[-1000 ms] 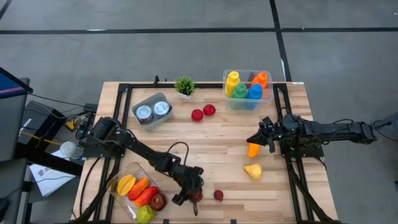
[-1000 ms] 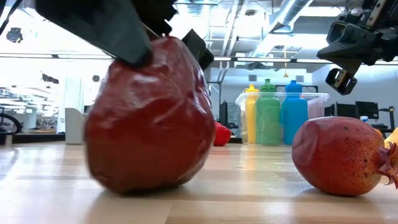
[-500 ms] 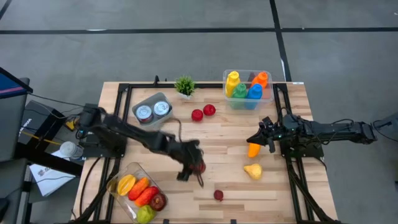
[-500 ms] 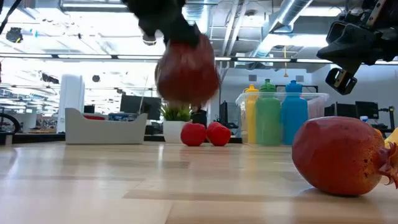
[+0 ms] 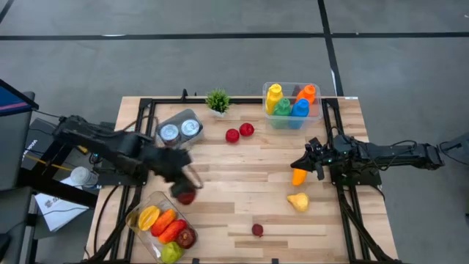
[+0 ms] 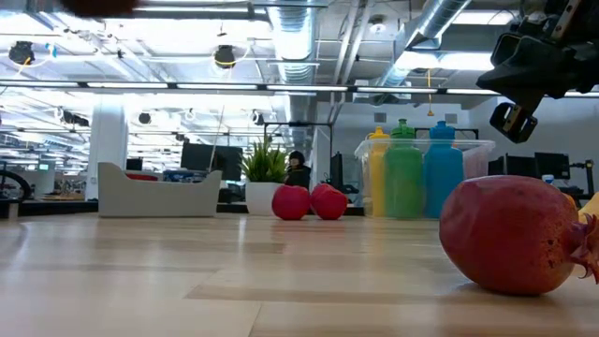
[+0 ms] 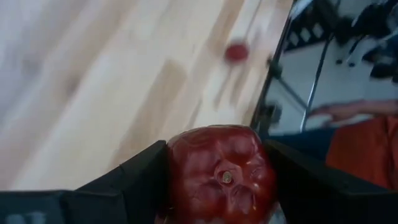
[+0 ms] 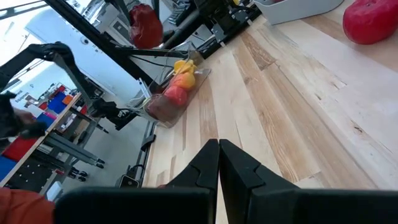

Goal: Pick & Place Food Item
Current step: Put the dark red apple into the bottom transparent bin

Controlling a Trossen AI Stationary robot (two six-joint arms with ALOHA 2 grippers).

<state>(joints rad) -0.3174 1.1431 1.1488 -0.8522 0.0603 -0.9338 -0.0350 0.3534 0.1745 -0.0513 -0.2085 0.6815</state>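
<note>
Dark red pepper in transit toward the fruit container.

Red bell pepper sits clamped between the left gripper (image 5: 183,185) fingers (image 7: 140,177); the wrist view shows a jaw pressed against each side, with the calyx facing the camera. One second ago this pepper rested on the table (image 5: 249,165) near the front edge, close to the low camera; it has since been lifted and carried leftward, and the gripper now moves high over the table, behind and to the right of the clear container (image 5: 163,228) of mixed fruit at the front-left corner. A pomegranate (image 6: 510,234) remains on the wood, apart from the arm. The right gripper (image 5: 316,167) waits with its fingers shut and empty beside the orange food item. Judged status: pick complete, placement pending; the next move probably calls for lowering over the container before release.
</note>
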